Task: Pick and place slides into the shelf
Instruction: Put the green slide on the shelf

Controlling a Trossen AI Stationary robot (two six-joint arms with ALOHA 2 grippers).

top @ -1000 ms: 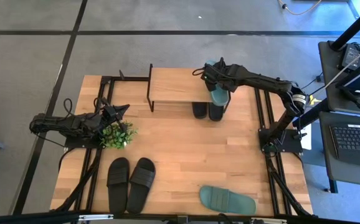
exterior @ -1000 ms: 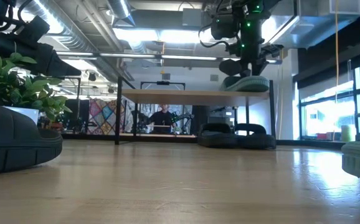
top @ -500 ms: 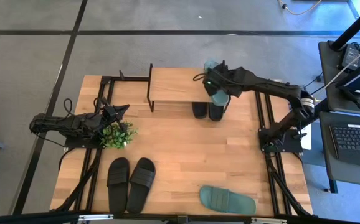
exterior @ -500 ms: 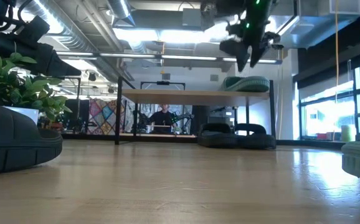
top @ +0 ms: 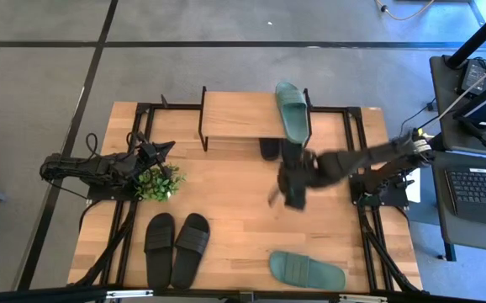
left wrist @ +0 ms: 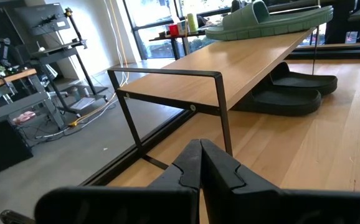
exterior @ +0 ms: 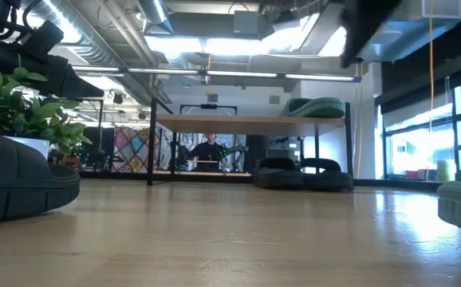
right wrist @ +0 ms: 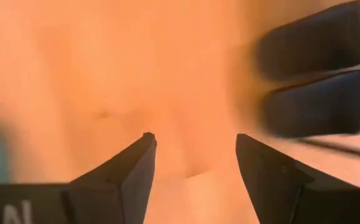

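- Found a black pair of slides [top: 176,248] lying side by side near the near edge of the tabletop [top: 243,210], toward its left corner; not yet shelved.
- Noted one green slide [top: 306,271] flat by the near edge, toward the right corner; also left to do.
- Saw a small green plant [top: 159,183] close to the left edge, about halfway back.
- Placed the left arm [top: 100,166] at the left edge just beside the plant, waiting; jaws clenched on nothing, as shown in the left wrist view.
- Placed the right arm [top: 344,160] over the middle of the tabletop, reaching in from the right edge, just in front of the shelf; jaws released and about half open, holding nothing, with bare wood showing between them in the right wrist view.
- Located the shelf [top: 239,116] at the far edge, near its middle.
- Counted a second black pair [left wrist: 286,93] tucked under the shelf's right end, on the tabletop.
- Counted the other green slide [top: 292,111] on the shelf's plank, at its right end, overhanging a little.
- Judged the job about half done: three slides at the shelf, three waiting along the near edge, the lone green one probably next.
- Read no brand, label or writing anywhere; could not make out a faint white mark on one right finger.
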